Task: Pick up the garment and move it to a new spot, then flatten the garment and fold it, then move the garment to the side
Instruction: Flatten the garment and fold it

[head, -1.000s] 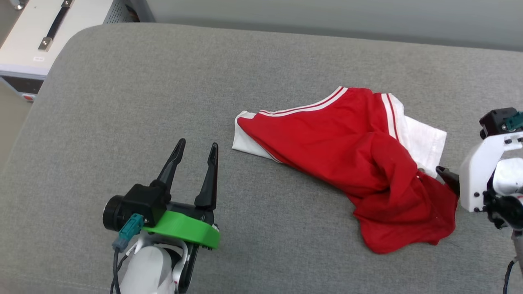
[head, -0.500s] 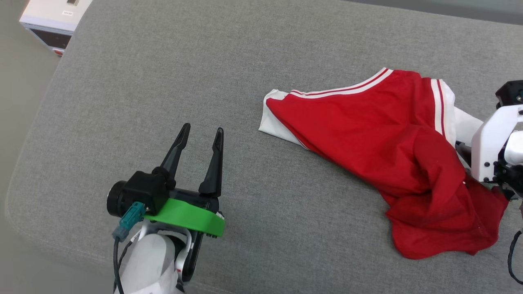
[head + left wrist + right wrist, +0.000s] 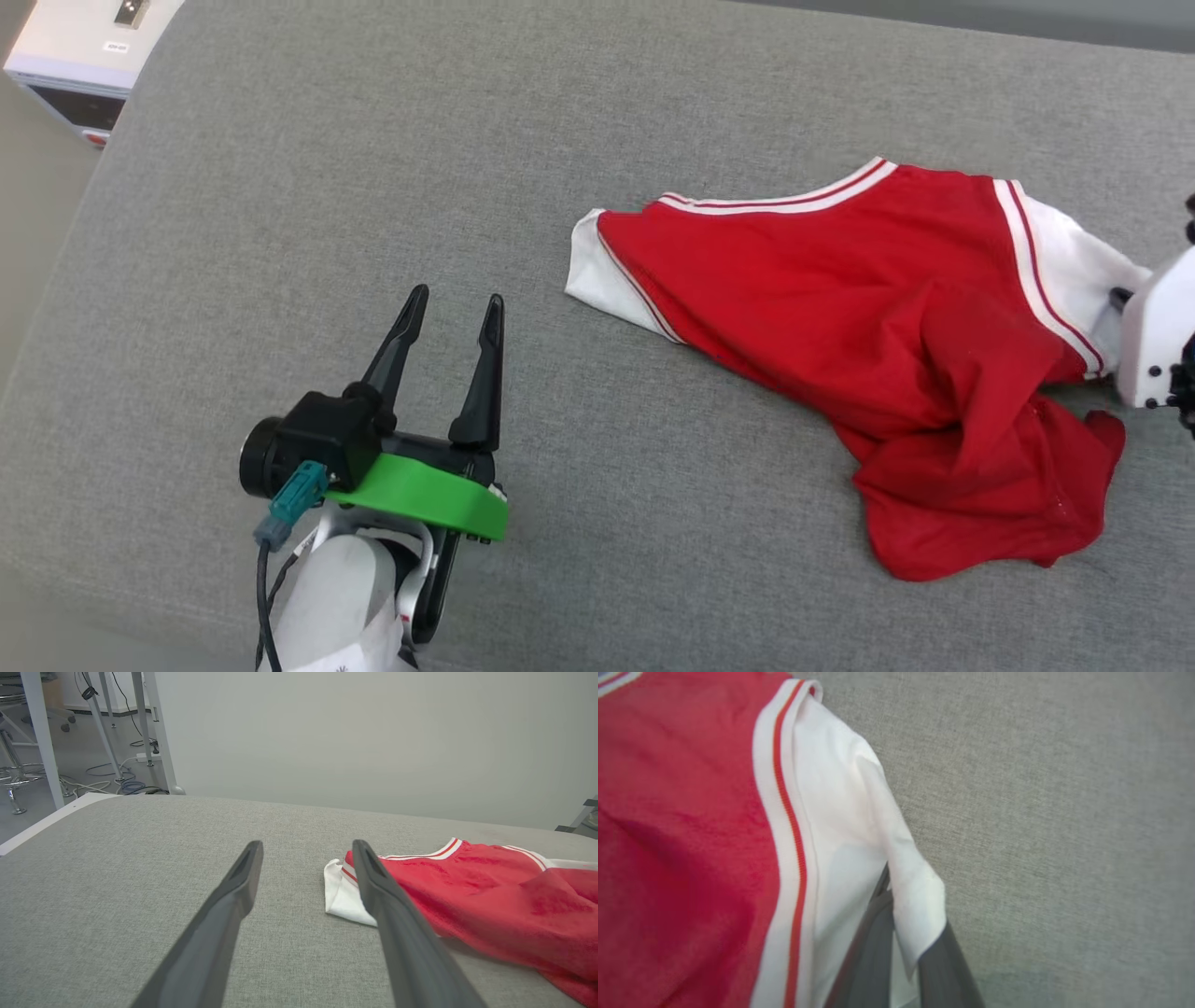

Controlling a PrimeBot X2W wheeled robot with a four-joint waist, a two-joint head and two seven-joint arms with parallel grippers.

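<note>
The garment point(image 3: 840, 308) lies crumpled on the right half of a grey padded surface point(image 3: 280, 233). Its red body is bunched toward the near right, with one white sleeve pointing left and the other at the far right. The right gripper point(image 3: 906, 924) is pressed together on that right sleeve, with white cloth draped over and between its dark fingers point(image 3: 873, 952). The left gripper point(image 3: 456, 297) sits at the near left, fingers spread and holding nothing, well apart from the shirt with bare grey fabric between. A white box point(image 3: 65, 47) stands beyond the surface's far left corner. The left wrist view shows metal legs point(image 3: 42, 742) and loose cables point(image 3: 112, 781) on the floor past that edge, and a pale wall point(image 3: 373, 742) behind.
</note>
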